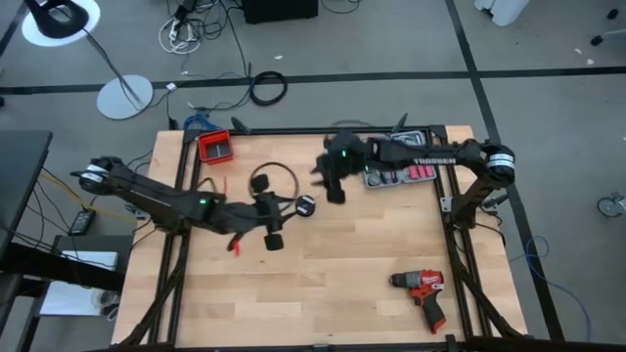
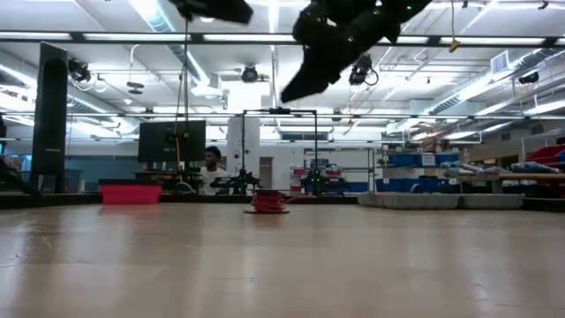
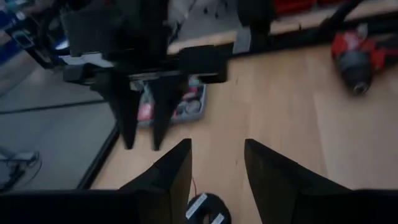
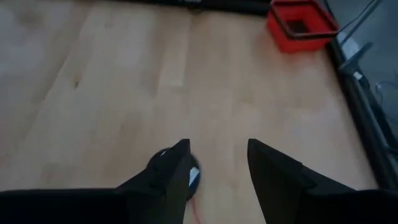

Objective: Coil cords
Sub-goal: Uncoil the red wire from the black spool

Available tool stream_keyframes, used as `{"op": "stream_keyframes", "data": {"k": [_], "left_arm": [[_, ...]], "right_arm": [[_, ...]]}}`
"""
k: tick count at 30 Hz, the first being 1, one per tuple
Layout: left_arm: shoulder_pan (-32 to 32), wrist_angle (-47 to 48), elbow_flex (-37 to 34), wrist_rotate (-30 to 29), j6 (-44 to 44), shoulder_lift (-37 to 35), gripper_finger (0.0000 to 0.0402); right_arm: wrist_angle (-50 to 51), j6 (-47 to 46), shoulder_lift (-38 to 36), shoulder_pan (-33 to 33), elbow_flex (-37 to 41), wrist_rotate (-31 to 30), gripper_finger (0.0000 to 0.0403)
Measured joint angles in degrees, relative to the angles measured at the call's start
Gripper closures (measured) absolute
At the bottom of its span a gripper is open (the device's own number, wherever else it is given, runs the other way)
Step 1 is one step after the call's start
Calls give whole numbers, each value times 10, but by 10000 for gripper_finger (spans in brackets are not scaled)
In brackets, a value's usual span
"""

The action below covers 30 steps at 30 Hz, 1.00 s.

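The cords lie mid-table: a small round black disc with a white label (image 1: 306, 205), and a thin red wire (image 3: 194, 186) running from it. In the low view they show as a low red bundle (image 2: 269, 201) resting on the wood. A red clip (image 1: 235, 242) sits on my left arm. My left gripper (image 1: 290, 205) hovers open above the disc (image 3: 208, 210). My right gripper (image 1: 326, 186) hangs open just right of it, raised (image 2: 296, 87); the disc (image 4: 189, 175) peeks past one finger. Neither holds anything.
A red bin (image 1: 214, 147) stands at the far left of the table. A grey tray with red and pink parts (image 1: 401, 174) lies under the right arm. A red drill (image 1: 423, 291) lies near the front right. Bare wood spans the front and middle.
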<state>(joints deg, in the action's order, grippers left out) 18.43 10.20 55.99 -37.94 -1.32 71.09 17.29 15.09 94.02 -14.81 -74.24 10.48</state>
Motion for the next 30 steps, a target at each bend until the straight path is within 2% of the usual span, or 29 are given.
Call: {"op": "stream_keyframes", "data": {"k": [6, 13, 21, 30], "left_arm": [[39, 8, 0, -52, -1, -46, 250], [51, 37, -1, -94, -1, -58, 250], [55, 69, -1, -118, 14, -60, 250], [65, 92, -1, -141, 31, -73, 250]], "right_arm": [[61, 21, 29, -40, -78, 20, 243], [127, 32, 125, -46, -180, 24, 243], [97, 16, 229, -37, -271, 145, 244], [18, 31, 299, -6, -271, 151, 265]]}}
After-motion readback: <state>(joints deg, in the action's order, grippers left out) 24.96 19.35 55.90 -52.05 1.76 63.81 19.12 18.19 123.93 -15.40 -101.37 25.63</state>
